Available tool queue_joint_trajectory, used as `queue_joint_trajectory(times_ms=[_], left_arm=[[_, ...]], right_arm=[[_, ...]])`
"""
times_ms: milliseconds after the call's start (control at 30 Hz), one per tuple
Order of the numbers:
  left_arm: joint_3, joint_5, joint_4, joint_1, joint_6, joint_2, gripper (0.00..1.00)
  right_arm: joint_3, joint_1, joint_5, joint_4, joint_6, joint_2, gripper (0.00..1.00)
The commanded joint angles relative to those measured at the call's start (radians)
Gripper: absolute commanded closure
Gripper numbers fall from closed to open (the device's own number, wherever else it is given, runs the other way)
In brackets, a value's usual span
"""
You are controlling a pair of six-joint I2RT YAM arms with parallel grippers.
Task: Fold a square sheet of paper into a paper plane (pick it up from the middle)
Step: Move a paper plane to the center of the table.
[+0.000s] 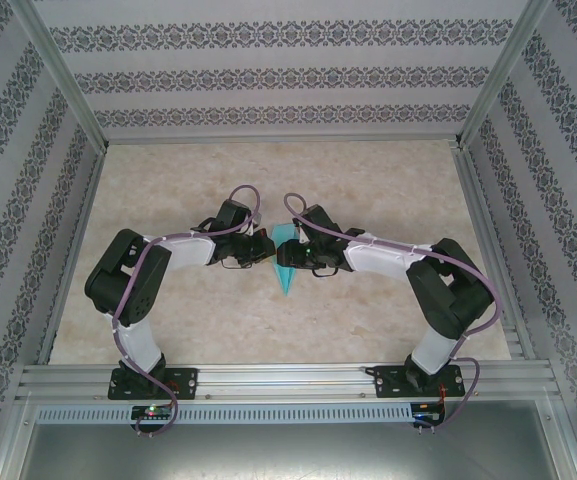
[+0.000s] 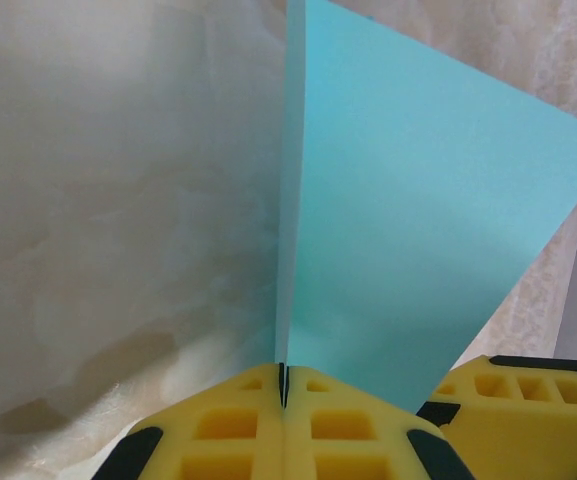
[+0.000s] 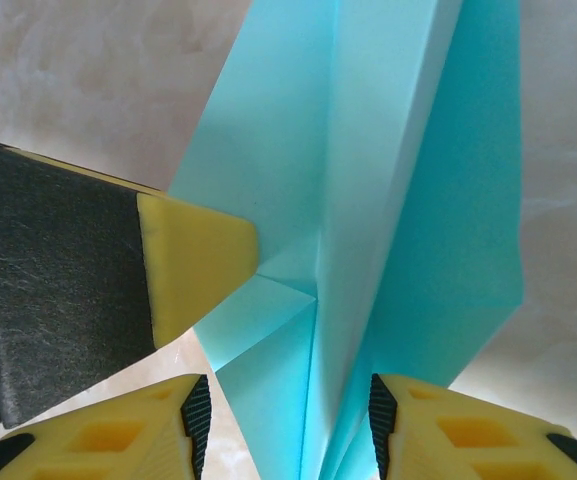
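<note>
The square sheet of paper is folded into a narrow turquoise paper plane (image 1: 286, 268) at the table's middle, its nose pointing toward the near edge. My left gripper (image 1: 268, 250) meets it from the left. In the left wrist view the left gripper (image 2: 284, 385) is shut on the plane's left edge, and one wing (image 2: 408, 230) stands up to the right. My right gripper (image 1: 300, 256) comes in from the right. In the right wrist view the right gripper (image 3: 288, 430) is open, straddling the folded layers (image 3: 368, 200) without pinching them. The left gripper's fingertip (image 3: 193, 265) presses the paper's left edge.
The marble-patterned tabletop (image 1: 268, 180) lies bare around the arms. Patterned walls (image 1: 28, 200) with metal posts enclose three sides. An aluminium rail (image 1: 288, 380) carrying both arm bases runs along the near edge.
</note>
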Motion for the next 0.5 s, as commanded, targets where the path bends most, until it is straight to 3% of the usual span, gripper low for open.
queue_joint_trajectory(times_ms=[0,200,467], left_arm=[[0.005,0.017,0.027,0.011,-0.010,0.009,1.00],[0.008,0.015,0.023,0.011,-0.010,0.012,1.00],[0.009,0.016,0.022,0.012,-0.012,0.014,1.00]], right_arm=[[-0.014,0.015,-0.025,0.021,0.021,0.015,0.51],[-0.019,0.020,0.002,0.015,0.024,0.012,0.45],[-0.019,0.044,-0.024,0.038,0.036,0.032,0.45]])
